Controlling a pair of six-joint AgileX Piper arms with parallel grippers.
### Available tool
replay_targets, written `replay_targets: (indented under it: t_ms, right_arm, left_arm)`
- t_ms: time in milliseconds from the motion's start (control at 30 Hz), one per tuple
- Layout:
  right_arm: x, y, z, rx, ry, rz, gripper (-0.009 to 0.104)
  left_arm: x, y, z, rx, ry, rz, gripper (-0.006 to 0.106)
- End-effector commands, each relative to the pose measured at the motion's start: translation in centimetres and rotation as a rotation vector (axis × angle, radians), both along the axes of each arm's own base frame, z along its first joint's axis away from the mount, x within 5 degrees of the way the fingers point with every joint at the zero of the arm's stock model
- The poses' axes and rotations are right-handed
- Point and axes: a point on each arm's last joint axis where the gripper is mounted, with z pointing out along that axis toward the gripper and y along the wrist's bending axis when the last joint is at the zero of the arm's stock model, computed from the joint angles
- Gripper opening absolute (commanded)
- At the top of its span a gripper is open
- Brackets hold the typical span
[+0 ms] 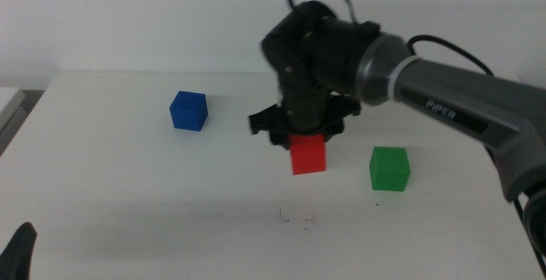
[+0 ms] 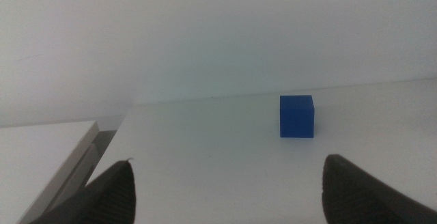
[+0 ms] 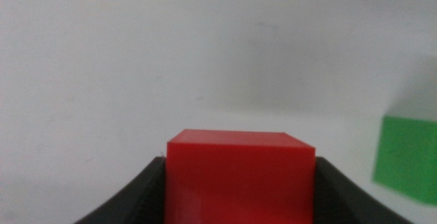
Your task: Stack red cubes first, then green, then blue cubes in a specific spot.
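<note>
My right gripper (image 1: 308, 143) is shut on the red cube (image 1: 308, 155) at the table's middle, with the jaws pressed against two of its sides; the cube shows in the lower middle of the right wrist view (image 3: 239, 176). The green cube (image 1: 390, 169) sits on the table just right of it and also shows in the right wrist view (image 3: 407, 157). The blue cube (image 1: 188, 111) sits to the far left and shows in the left wrist view (image 2: 297, 115). The spot with faint dark specks (image 1: 294, 220) lies in front of the red cube. My left gripper (image 2: 225, 190) is open and empty, waiting at the bottom left corner (image 1: 20, 251).
The white table's left edge (image 1: 26, 113) has a pale ledge beside it (image 2: 48, 156). The right arm's dark body (image 1: 444, 92) reaches in from the right, above the green cube.
</note>
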Motion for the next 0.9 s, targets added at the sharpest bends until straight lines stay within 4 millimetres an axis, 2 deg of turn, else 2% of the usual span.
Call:
replay_targets:
  t_ms: [0,67,133,200,333,567,867]
  right_arm:
    - [-1.3,1.0,1.1,-0.005,-0.037,0.004,0.008]
    - [-1.9,1.4,1.3,0.062,0.011,-0.018,0.008]
    - [-2.6,1.5,1.1,0.035,-0.017,-0.046,0.008]
    - [-3.7,1.5,0.2,-0.001,-0.026,-0.061,0.008]
    - [-4.7,1.3,-1.8,0.096,-0.033,-0.098,0.008]
    - [-4.5,1.4,-4.0,0.110,-0.047,-0.132,0.008]
    - [-4.0,1.0,-5.3,0.065,-0.044,-0.143,0.008]
  left_arm:
    - [0.0,0.0,0.2,-0.003,-0.018,0.001,0.094]
    - [0.0,0.0,0.2,-0.003,-0.018,0.001,0.094]
    - [0.0,0.0,0.2,-0.003,-0.018,0.001,0.094]
    - [0.0,0.0,0.2,-0.003,-0.018,0.001,0.094]
    - [0.0,0.0,0.2,-0.003,-0.018,0.001,0.094]
    - [0.0,0.0,0.2,-0.003,-0.018,0.001,0.094]
    - [0.0,0.0,0.2,-0.003,-0.018,0.001,0.094]
